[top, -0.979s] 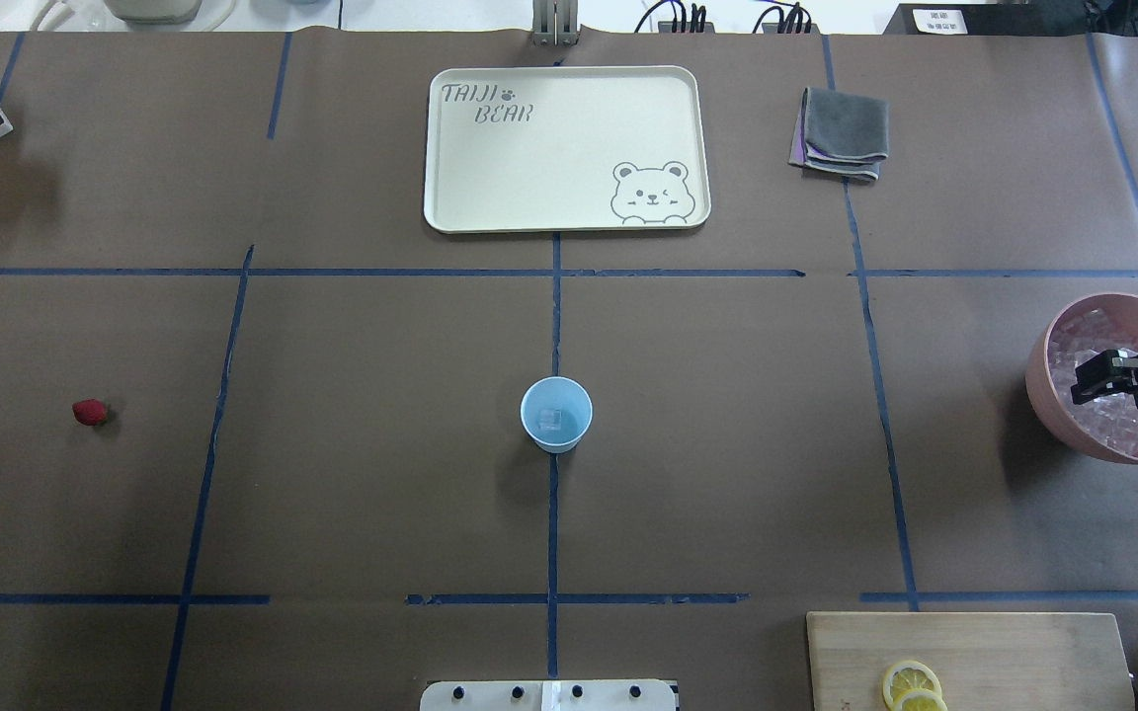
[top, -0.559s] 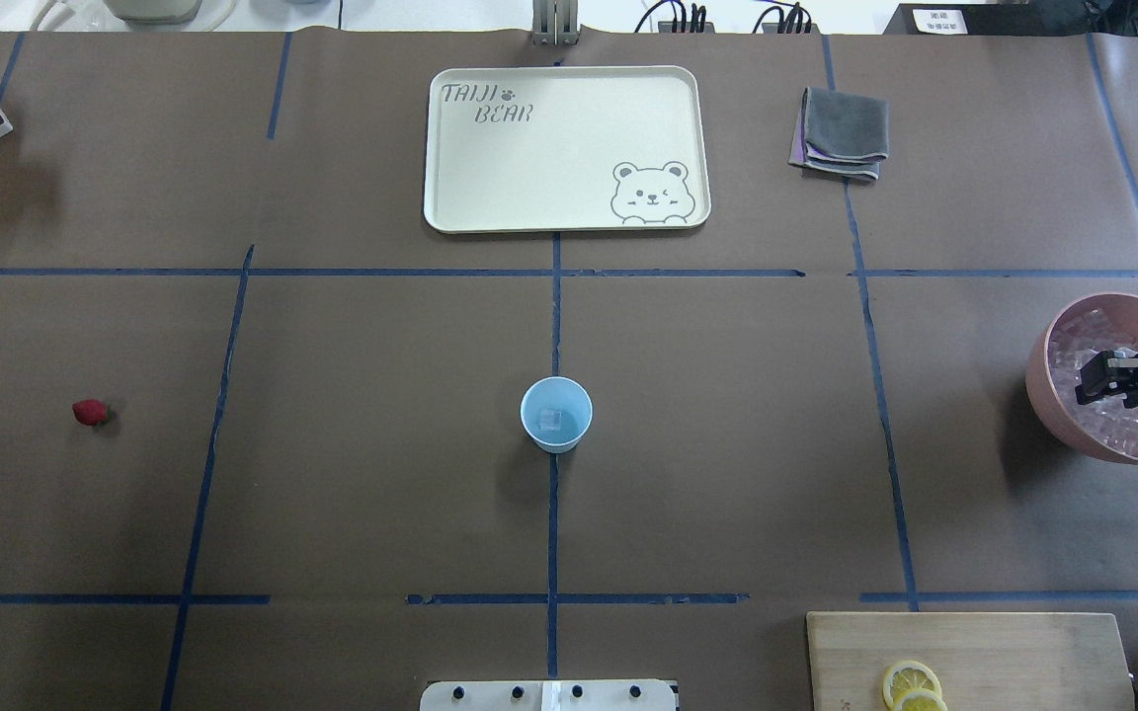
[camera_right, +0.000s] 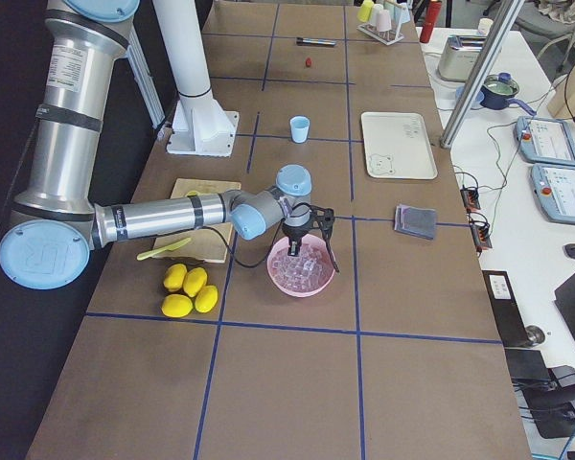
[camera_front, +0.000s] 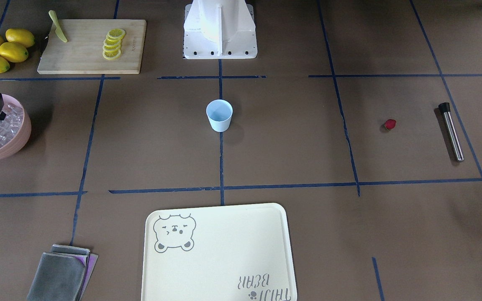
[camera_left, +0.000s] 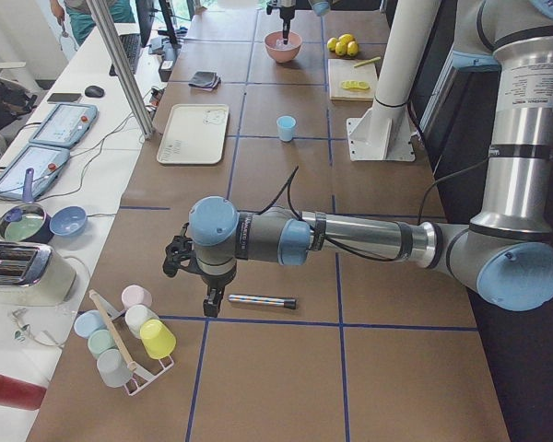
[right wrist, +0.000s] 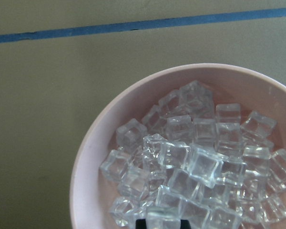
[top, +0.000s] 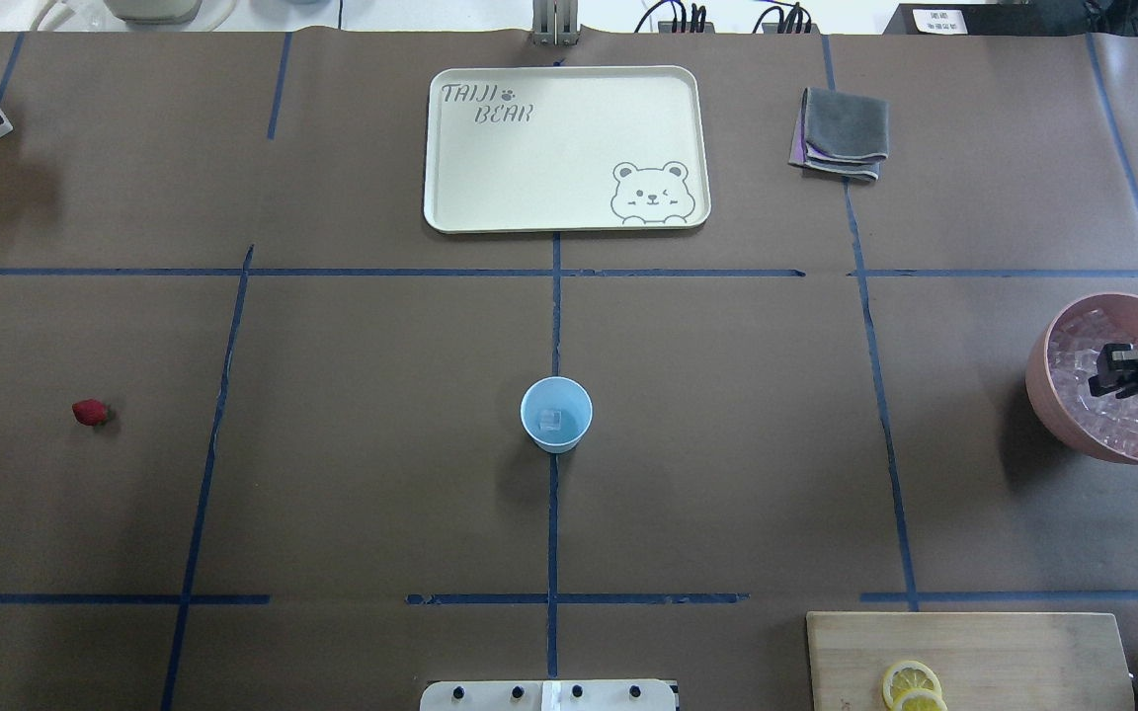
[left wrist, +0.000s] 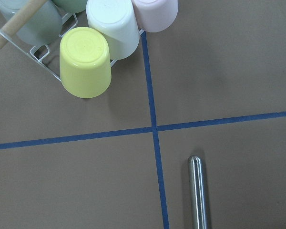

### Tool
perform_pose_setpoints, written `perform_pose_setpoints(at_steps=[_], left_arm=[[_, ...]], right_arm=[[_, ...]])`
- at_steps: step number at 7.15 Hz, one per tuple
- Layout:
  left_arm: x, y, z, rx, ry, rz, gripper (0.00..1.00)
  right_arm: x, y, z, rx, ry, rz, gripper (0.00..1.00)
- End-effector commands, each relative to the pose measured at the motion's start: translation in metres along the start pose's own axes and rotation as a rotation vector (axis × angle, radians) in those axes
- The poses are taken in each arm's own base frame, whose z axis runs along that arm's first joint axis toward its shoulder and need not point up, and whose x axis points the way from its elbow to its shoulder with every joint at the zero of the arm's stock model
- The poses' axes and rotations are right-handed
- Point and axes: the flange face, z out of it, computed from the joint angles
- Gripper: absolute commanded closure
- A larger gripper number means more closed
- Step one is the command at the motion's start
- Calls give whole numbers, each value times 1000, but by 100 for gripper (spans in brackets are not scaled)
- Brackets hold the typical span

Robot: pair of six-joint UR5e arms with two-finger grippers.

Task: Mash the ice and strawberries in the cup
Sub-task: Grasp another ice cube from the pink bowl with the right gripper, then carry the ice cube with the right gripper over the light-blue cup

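Yr robot, looks only: left arm point(camera_left: 369, 241) & right arm point(camera_right: 163, 218) same build, silver-grey tube links w/ pale-blue round joint caps. Dark bands at link ends. Small print on upper links, unreadable. Thin black cable point(camera_left: 286, 189) loops along left forearm; you get similar on right. Left gripper point(camera_left: 205, 296) & right gripper point(top: 1112, 367) both black. White pedestal point(camera_front: 220, 29), dark screws point(camera_front: 220, 53) along base-plate edge.

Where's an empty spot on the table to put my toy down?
Lots of bare table between the cup and the strawberry, and between the cup and the pink bowl. The tray is empty too. It's crowded by the pink bowl, where the right gripper hangs, and on the cutting board with lemon slices.
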Motion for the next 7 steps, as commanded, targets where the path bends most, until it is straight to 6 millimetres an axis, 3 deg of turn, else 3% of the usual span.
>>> perform_pose_setpoints(at_steps=[1,2,4,5,7], left_arm=[[0,0,0,0,0,0,0],[-1,1,1,-1,0,-1,0],[-2,3,2,-4,0,-5,0],[-2,3,2,-4,0,-5,0],[-2,3,2,-5,0,-6,0]], right_arm=[[-12,7,-46,16,-73,12,100],[-30,2,-61,15,-75,15,100],[-119,-44,-81,-8,-70,2,100],[-163,-50,-80,-22,-63,-30,100],[-289,-38,-71,-50,-28,-65,100]])
